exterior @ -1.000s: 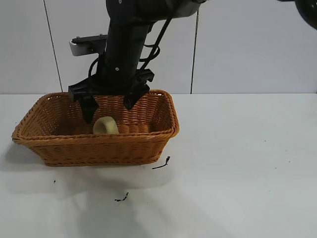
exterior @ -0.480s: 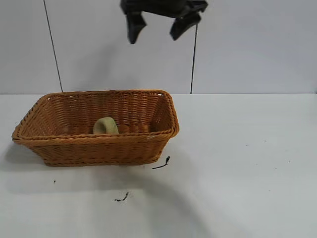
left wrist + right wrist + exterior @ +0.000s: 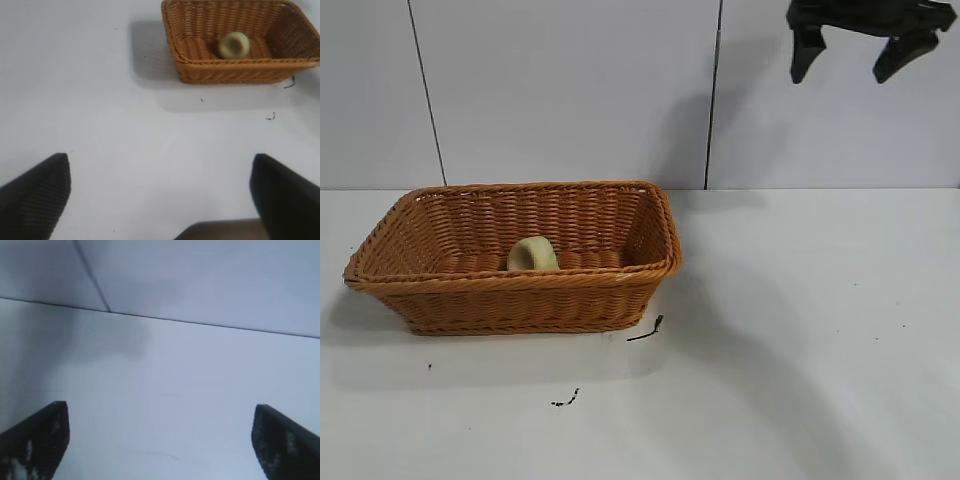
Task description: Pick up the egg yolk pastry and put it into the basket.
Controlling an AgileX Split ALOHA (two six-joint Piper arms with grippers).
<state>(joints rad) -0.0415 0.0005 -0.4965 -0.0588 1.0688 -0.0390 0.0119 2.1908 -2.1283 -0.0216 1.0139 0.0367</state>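
The egg yolk pastry (image 3: pixel 533 254) lies on its side inside the orange-brown wicker basket (image 3: pixel 520 281) at the left of the table. It touches no gripper. My right gripper (image 3: pixel 852 62) is open and empty, high above the table at the upper right, well away from the basket. Its wrist view shows only its spread fingers (image 3: pixel 37 437), bare table and wall. My left gripper (image 3: pixel 160 172) is open and empty, out of the exterior view. From afar its wrist view shows the basket (image 3: pixel 240 63) with the pastry (image 3: pixel 233 44) in it.
Two small black scraps lie on the white table in front of the basket, one by its corner (image 3: pixel 648 329) and one nearer the front (image 3: pixel 566 400). A white panelled wall stands right behind the table.
My right gripper has risen out of the basket and swung up and to the right, open all along. The pastry stays where it lay in the basket.
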